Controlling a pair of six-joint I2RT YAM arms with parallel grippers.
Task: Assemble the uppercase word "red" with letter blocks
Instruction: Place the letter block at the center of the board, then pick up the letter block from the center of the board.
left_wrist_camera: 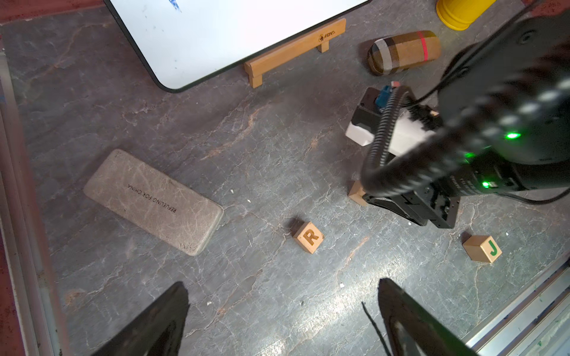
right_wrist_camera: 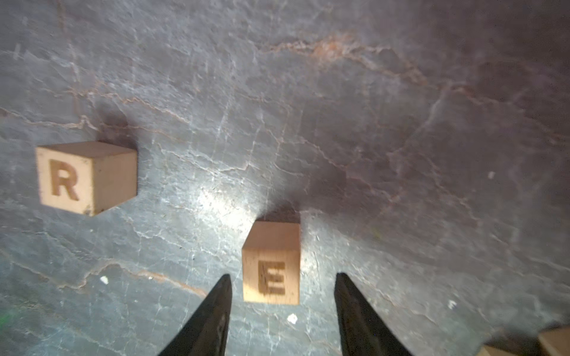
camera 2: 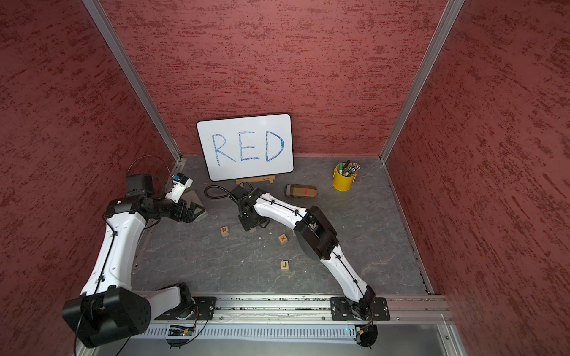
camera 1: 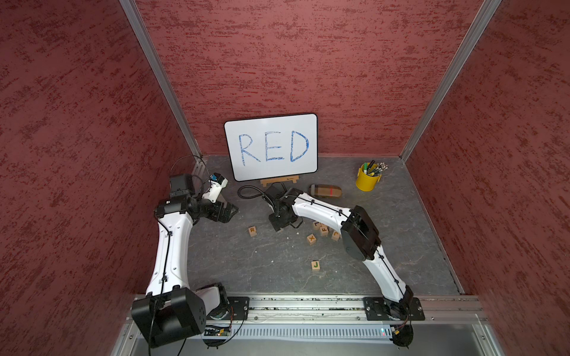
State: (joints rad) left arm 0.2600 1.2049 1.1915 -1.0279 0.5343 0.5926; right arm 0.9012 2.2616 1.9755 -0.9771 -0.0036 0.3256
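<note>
Several letter blocks lie on the grey slate table. The R block point(camera 1: 252, 231) point(camera 2: 225, 231) point(left_wrist_camera: 308, 236) point(right_wrist_camera: 83, 177) rests alone, left of my right gripper. The E block point(right_wrist_camera: 271, 271) sits flat on the table between the fingers of my right gripper point(right_wrist_camera: 283, 276) point(camera 1: 279, 226), which is open with a gap on each side of the block. In both top views the gripper body hides the E block almost entirely. My left gripper point(left_wrist_camera: 282, 286) point(camera 1: 229, 212) hovers open and holds nothing, back-left of the R block.
A whiteboard point(camera 1: 271, 148) reading RED stands on a wooden easel at the back. Other blocks X point(camera 1: 311, 238), F point(camera 1: 324, 229) and green J point(camera 1: 315, 265) lie to the right. A plaid case point(camera 1: 325, 191), yellow pen cup point(camera 1: 367, 178) and grey case point(left_wrist_camera: 154, 200) lie around.
</note>
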